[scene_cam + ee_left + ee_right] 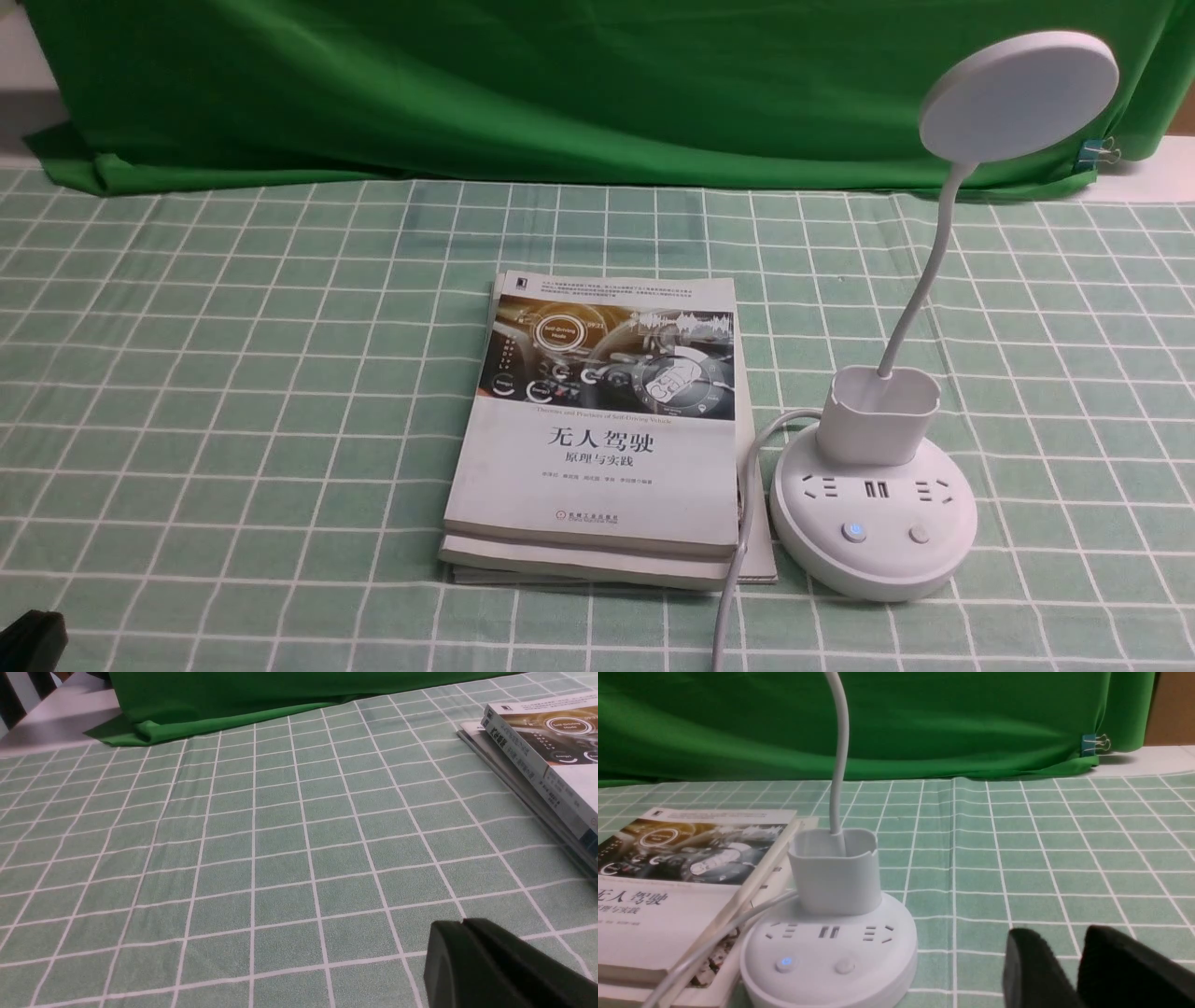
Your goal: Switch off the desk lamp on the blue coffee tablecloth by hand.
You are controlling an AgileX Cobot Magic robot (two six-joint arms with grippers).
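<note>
The white desk lamp (873, 523) stands on the pale green grid tablecloth (233, 373) at the right. Its disc head (1019, 96) is raised on the thin neck above the cup holder. On the round base the left button (852, 531) glows blue and the right button (920, 534) is dark. The lamp also shows in the right wrist view (829, 956). My right gripper (1064, 940) is open and empty, just to the right of the base, apart from it. My left gripper (462, 924) is shut and empty over bare cloth, left of the books; only its edge (28, 644) shows in the front view.
A stack of books (597, 429) lies just left of the lamp base. The lamp's white cable (742, 523) runs between them toward the front edge. The dark green backdrop cloth (467, 84) hangs across the back, held by a clip (1097, 149).
</note>
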